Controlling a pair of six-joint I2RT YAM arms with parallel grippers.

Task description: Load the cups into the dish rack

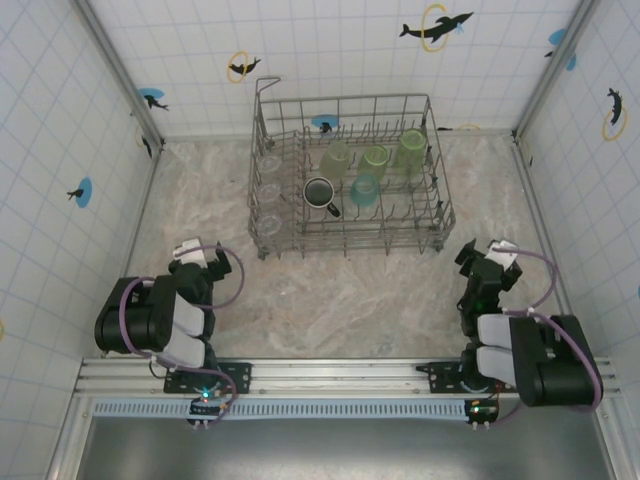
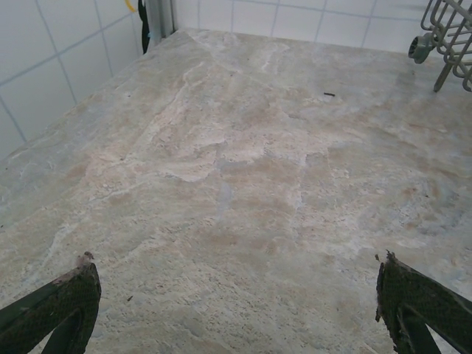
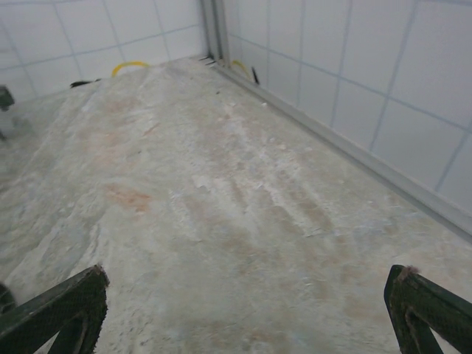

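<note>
The grey wire dish rack (image 1: 268,238) stands at the back middle of the table. Inside it are a dark mug (image 1: 320,193) with a handle, a teal tumbler (image 1: 365,189), three green tumblers (image 1: 376,158) along the back row, and clear tumblers (image 1: 268,192) down the left side. My left gripper (image 1: 196,262) rests folded back at the near left, open and empty. My right gripper (image 1: 484,268) is moving at the near right, also open and empty. A corner of the rack (image 2: 445,37) shows at the top right of the left wrist view.
Tiled walls close the table in on the left, back and right. The right wall (image 3: 383,81) runs close beside my right gripper. A marbled tabletop (image 1: 340,300) stretches between the arms and the rack.
</note>
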